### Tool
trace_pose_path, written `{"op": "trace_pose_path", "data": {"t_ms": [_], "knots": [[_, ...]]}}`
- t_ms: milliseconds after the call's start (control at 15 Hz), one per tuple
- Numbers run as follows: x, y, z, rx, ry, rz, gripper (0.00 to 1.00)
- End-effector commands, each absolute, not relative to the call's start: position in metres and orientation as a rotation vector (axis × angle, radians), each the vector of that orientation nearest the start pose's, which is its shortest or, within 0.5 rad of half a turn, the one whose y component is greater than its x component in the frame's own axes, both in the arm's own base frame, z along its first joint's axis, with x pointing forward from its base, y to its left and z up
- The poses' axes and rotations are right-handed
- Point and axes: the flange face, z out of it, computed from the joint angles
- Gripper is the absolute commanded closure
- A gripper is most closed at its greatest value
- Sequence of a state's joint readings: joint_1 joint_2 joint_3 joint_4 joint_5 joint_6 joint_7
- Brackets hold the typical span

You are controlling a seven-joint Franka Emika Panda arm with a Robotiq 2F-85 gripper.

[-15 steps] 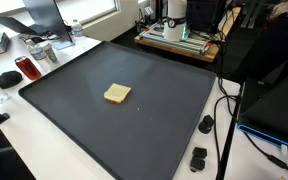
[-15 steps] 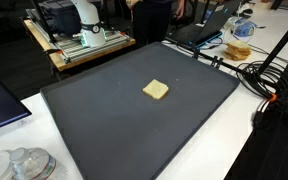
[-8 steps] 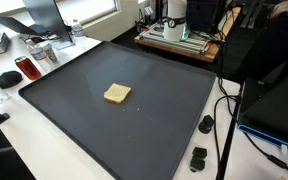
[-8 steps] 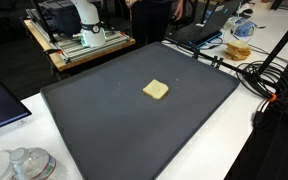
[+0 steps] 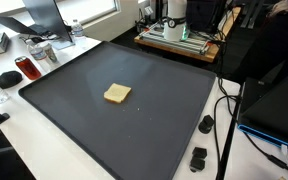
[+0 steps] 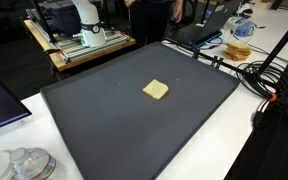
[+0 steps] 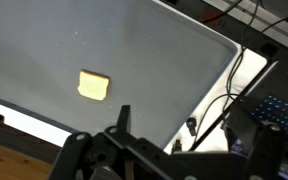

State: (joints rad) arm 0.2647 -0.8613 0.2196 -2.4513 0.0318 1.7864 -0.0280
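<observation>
Item: one small pale-yellow square block (image 5: 117,93) (image 6: 156,90) (image 7: 94,86), flat, with slightly rounded edges. It looks like a slice of bread, though at this size you cannot rule out a slice of something firmer. Location: flat on the dark grey rectangular mat (image 5: 164,130) (image 6: 104,130) (image 7: 154,60), near its middle and well apart from all four edges and corners, with nothing touching it. Handling, as a judgement: expect it to be very light and soft, giving under pressure rather than breaking, and not slippery. Because it is so light and lies so low, it may slide on the mat if one finger meets it before the other. Where to take hold: across two opposite side faces, with the fingers coming straight down on either side, tips close to the mat, and closing gently so that you do not crush it. Tool: the dark two-finger gripper (image 7: 174,160), seen only in the wrist view as a blurred shape along the bottom, its jaws standing wide apart with nothing between them. Pose: in both exterior views only the white arm base (image 5: 174,15) (image 6: 84,20) shows, on a wooden stand beyond the mat's far edge. The wrist hangs high and tilted near that edge, looking across the mat, well apart from the block.
</observation>
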Motion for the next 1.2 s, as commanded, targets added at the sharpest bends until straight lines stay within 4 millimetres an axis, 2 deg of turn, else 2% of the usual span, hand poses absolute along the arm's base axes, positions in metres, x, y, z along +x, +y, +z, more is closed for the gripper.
{"op": "trace_pose_path", "data": {"t_ms": [0,267,467,533,600,733,867,1000,1133], "knots": [[0.262,0.197,0.588,-2.96,-0.927,-0.376,0.0],[0.258,0.221,0.583,-2.823,-1.118,-0.385,0.0],[0.262,0.225,0.578,-2.784,-1.19,-0.375,0.0],[0.265,0.224,0.577,-2.781,-1.205,-0.371,0.18],[0.268,0.222,0.576,-2.777,-1.223,-0.364,0.17],[0.271,0.221,0.573,-2.773,-1.241,-0.349,0.4],[0.273,0.221,0.571,-2.772,-1.252,-0.335,0.56],[0.274,0.22,0.57,-2.771,-1.262,-0.326,0.69],[0.275,0.22,0.569,-2.768,-1.271,-0.322,0.72]]}}
